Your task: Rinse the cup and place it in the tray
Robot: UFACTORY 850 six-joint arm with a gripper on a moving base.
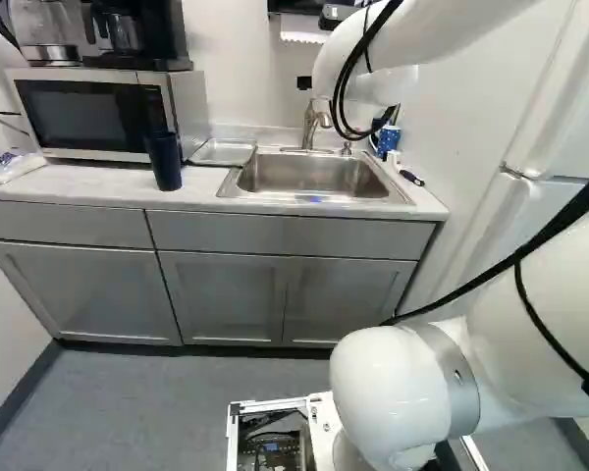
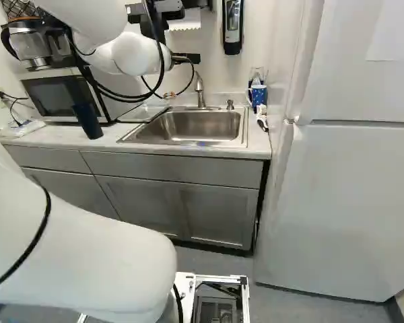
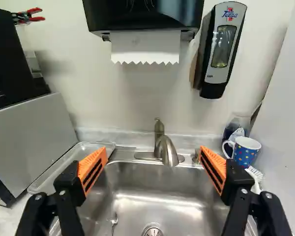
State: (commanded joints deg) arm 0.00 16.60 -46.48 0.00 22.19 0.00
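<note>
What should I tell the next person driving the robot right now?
Pincer: open, holding nothing, over the sink.
Cups: a dark blue tumbler stands on the counter by the microwave; a blue dotted mug stands on the sink's other side. The task doesn't say which.
Tray: between microwave and sink, neither cup in it.
Done: no cup gripped or placed; can't tell if either was rinsed.
Left: settle which cup, grip it, rinse it under the faucet, put it in the tray.
</note>
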